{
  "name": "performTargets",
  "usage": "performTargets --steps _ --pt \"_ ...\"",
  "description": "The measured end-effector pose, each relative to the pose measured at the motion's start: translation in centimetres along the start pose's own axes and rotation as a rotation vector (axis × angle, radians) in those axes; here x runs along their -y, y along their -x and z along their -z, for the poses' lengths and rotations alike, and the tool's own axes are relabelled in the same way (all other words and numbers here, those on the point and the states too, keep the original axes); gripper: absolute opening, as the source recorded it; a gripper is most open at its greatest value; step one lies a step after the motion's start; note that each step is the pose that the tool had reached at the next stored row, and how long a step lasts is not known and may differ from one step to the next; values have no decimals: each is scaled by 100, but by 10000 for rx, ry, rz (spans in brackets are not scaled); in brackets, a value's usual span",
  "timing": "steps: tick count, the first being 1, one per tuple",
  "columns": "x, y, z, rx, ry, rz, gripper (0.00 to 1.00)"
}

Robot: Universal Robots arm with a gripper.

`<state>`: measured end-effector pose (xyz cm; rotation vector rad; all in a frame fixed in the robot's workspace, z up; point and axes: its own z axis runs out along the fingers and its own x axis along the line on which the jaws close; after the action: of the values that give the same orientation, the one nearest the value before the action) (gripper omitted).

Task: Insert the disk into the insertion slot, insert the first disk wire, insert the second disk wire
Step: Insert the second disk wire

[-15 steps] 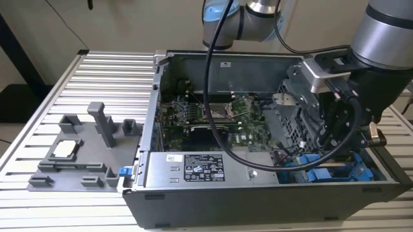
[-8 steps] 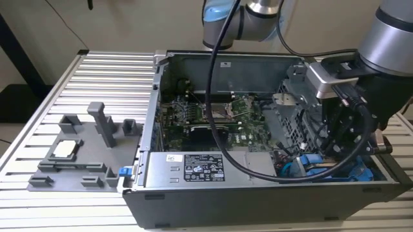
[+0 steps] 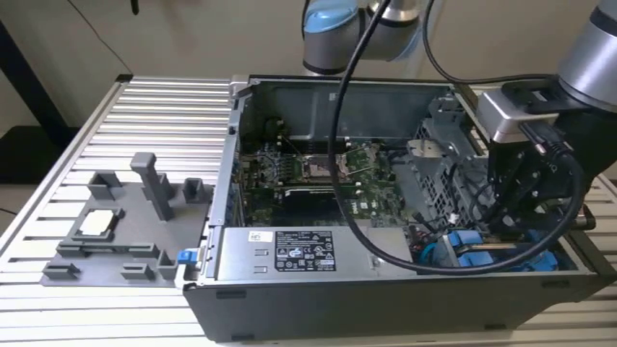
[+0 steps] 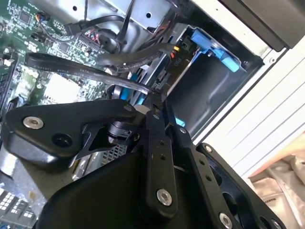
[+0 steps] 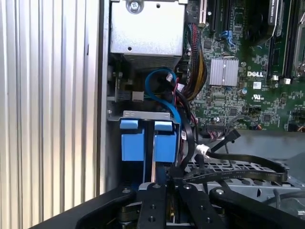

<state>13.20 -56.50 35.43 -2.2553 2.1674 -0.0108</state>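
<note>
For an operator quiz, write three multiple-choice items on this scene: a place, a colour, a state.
1. In the exterior view, where does the light grey plastic fixture tray lie? A. On the slatted metal table, at the exterior view's left of the dark computer case. B. Inside the case. C. On top of the case.
2. What colour is the plastic disk frame inside the case? A. Red. B. Blue. C. Yellow.
3. How is the case's side? A. Shut by a panel. B. Open, green motherboard exposed. C. Covered by cloth.
1 A: it sits on the slats beside the case. 2 B: bright blue in the first wrist view. 3 B: the board lies bare.
</note>
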Motion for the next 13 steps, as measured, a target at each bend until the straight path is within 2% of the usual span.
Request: performTargets --steps 3,5,7,9,11,13 --pt "64 -4 -1 70 210 -1 16" --pt "82 -6 -2 195 263 -2 16" --pt "88 -9 -8 265 306 -4 16" --pt "99 -11 -19 282 373 -9 16" --pt "119 -16 -23 283 478 -11 16" --pt "146 -21 -27 286 535 -12 16"
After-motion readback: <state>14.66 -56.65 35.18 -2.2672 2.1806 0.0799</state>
